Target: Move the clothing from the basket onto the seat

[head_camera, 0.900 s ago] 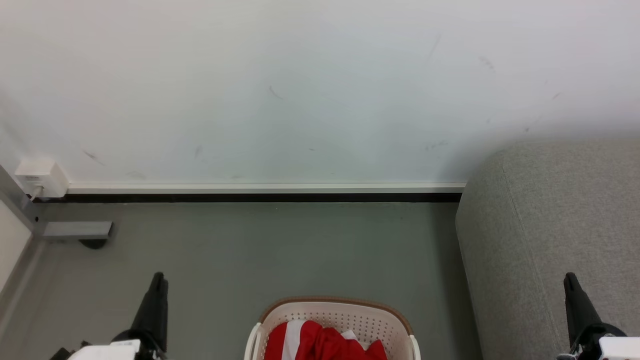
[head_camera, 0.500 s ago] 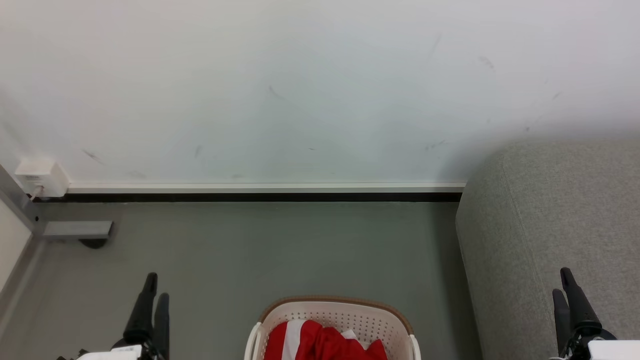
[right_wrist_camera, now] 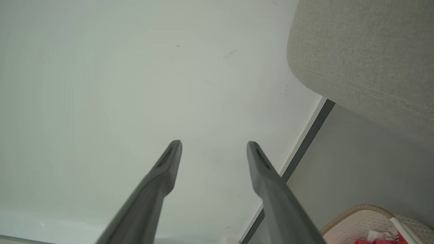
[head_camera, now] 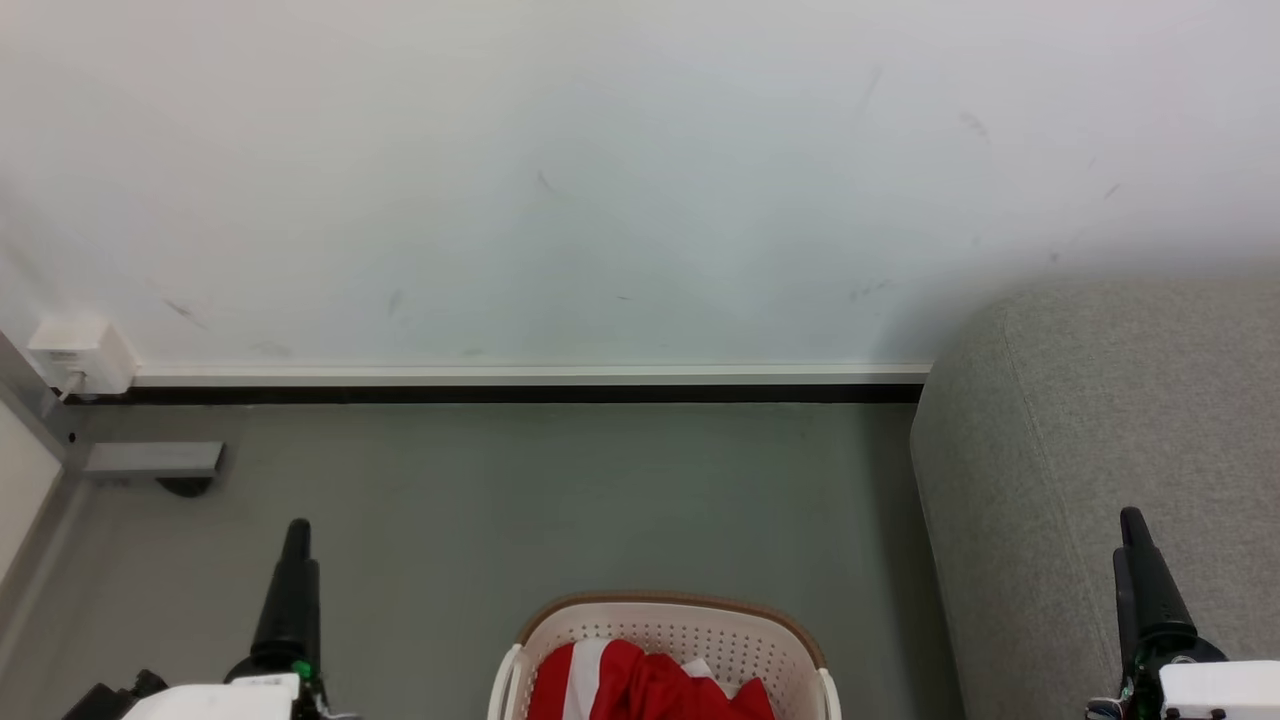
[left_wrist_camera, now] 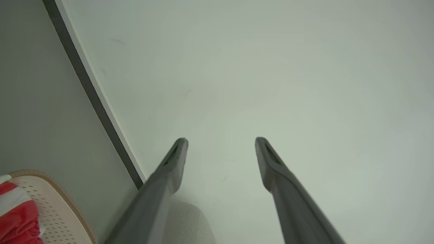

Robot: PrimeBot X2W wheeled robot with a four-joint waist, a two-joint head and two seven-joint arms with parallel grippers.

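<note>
The cream basket [head_camera: 668, 612] with a brown rim stands on the floor at the bottom middle of the head view. Red clothing [head_camera: 640, 685] with a white stripe is bunched inside it. The grey seat [head_camera: 1100, 420] fills the right side. My left gripper [head_camera: 297, 530] hangs left of the basket, over the floor. My right gripper [head_camera: 1130, 522] is in front of the seat's side. In the wrist views, both the left gripper [left_wrist_camera: 221, 141] and the right gripper [right_wrist_camera: 214, 144] are open and empty, pointing at the wall. The basket [left_wrist_camera: 57, 210] and clothing [left_wrist_camera: 17, 217] sit at the lower left of the left wrist view.
A white wall with a white and black baseboard [head_camera: 500, 385] runs behind the grey floor [head_camera: 560, 500]. A white socket box [head_camera: 82, 355] and a grey metal foot [head_camera: 155, 460] are at the far left. The seat [right_wrist_camera: 366, 51] and basket [right_wrist_camera: 359, 223] show at the right of the right wrist view.
Both grippers have risen a little in the head view and turned about their wrists. The basket, clothing and seat have not moved.
</note>
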